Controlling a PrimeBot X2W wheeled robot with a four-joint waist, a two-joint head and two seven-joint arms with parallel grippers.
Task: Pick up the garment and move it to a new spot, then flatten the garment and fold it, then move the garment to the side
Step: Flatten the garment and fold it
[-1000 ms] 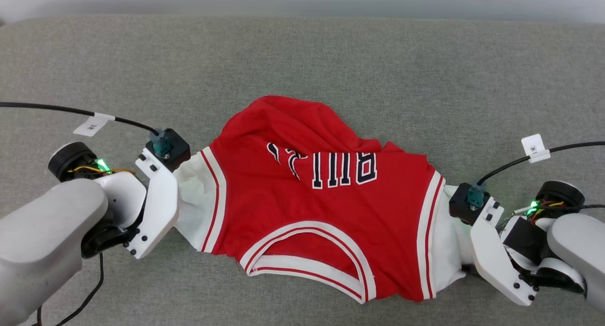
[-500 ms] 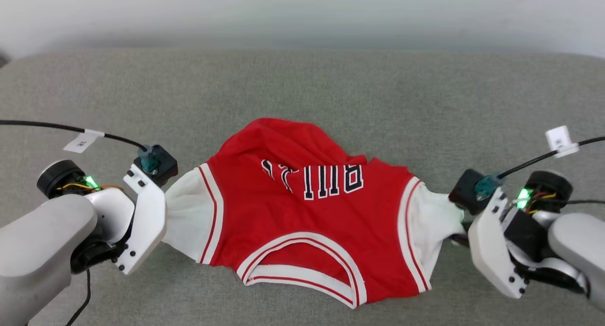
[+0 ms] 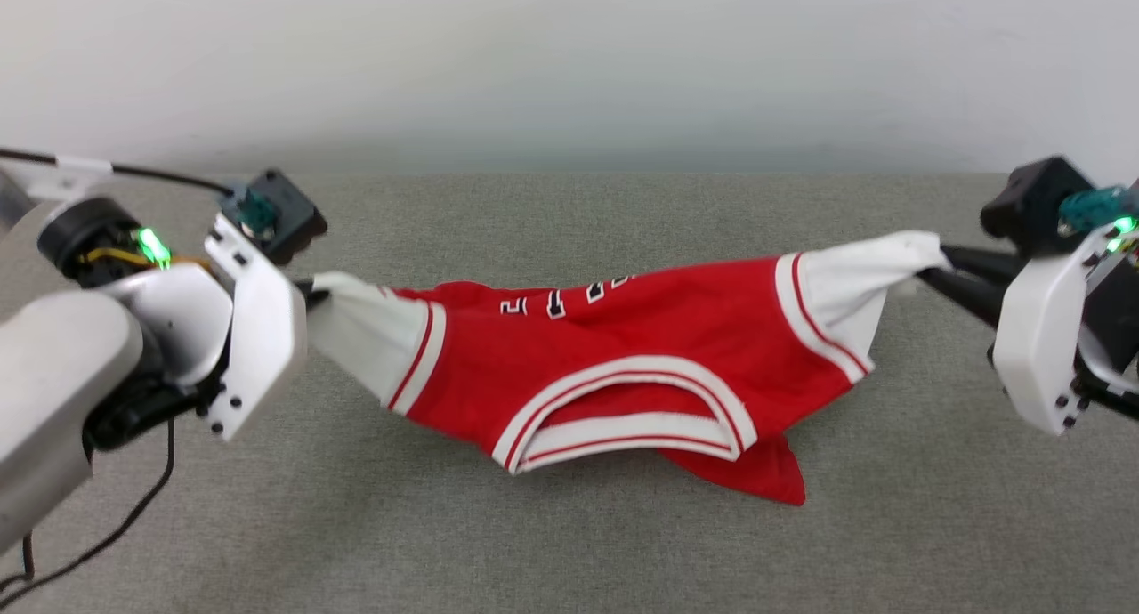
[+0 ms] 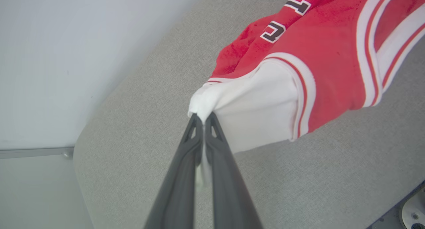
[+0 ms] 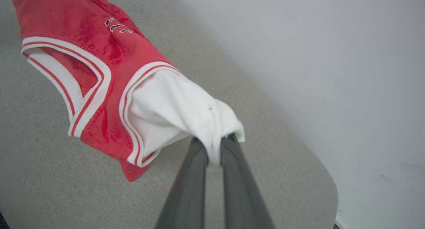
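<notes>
Pale wall stands behind a grey cloth-covered tabletop. In the head view the shirt hangs stretched between the left jaws and the right jaws. It sags in the middle, well below both. Its collar and one red corner droop lowest, and I cannot tell whether that corner touches the tabletop. Each jaw pair holds a white sleeve, the left sleeve and the right sleeve.

In the left wrist view the fingers are pressed nearly together. A thin bunch of white sleeve is pinched at their tips, and the red body fans out beyond them.

In the right wrist view the fingers are pressed together. A thin bunch of sleeve is clamped between them, and cloth spills over the tips.

The shirt looks light, soft and limp, so it will likely drape and swing rather than keep any shape. Sleeve ends seem a fair hold for spreading it wide. Only a small pinch is held on each side, though, and that could slip under a hard pull.
</notes>
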